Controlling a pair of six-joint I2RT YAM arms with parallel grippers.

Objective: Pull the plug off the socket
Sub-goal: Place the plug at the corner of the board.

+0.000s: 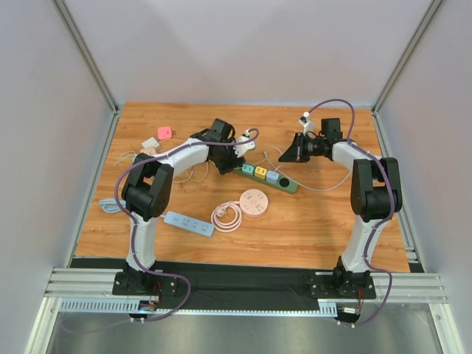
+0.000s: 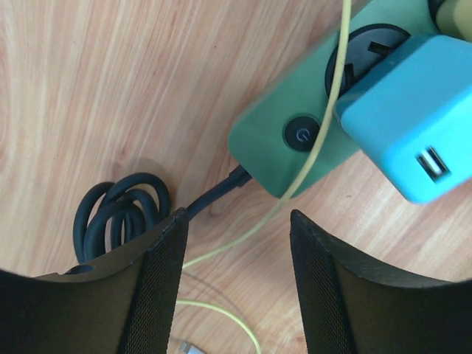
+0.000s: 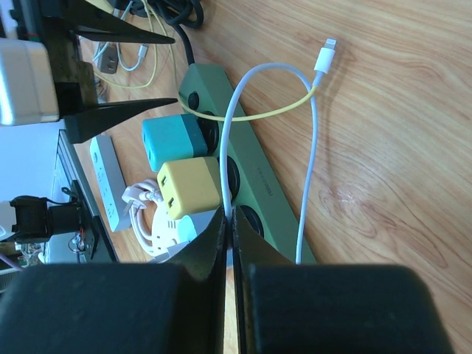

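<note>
- While the left gripper (image 2: 236, 221) hangs low over the wooden table (image 1: 310, 221), its fingers (image 2: 158, 287) stand moderately wide apart and hold nothing, with bare wood and a thin yellow cable (image 2: 328, 110) showing between them.
- Just ahead of those fingertips lies the switch end of the green power strip (image 2: 284, 96), its black cord running back to a coil (image 2: 118, 214) beside the left finger.
- The teal plug (image 2: 405, 110) sits seated in the strip's first socket, next to the power button. The yellow cable crosses the strip between the button and that plug, squarely in the left gripper's line.
- Farther along the strip a yellow plug (image 3: 190, 188) and a pale blue plug (image 1: 273, 176) are also seated.
- The right gripper (image 3: 227, 217), over the strip's other end, has its fingers (image 3: 210, 243) pressed together on a white cable (image 3: 234, 125), which arches up from the tips and over the strip. A connector (image 3: 327, 53) lies on the wood beyond.
- Nearer the arm bases, apart from the green strip, lie a blue power strip (image 1: 189, 223), a coiled white cord (image 1: 226, 216) and a round pink socket (image 1: 254, 202).
</note>
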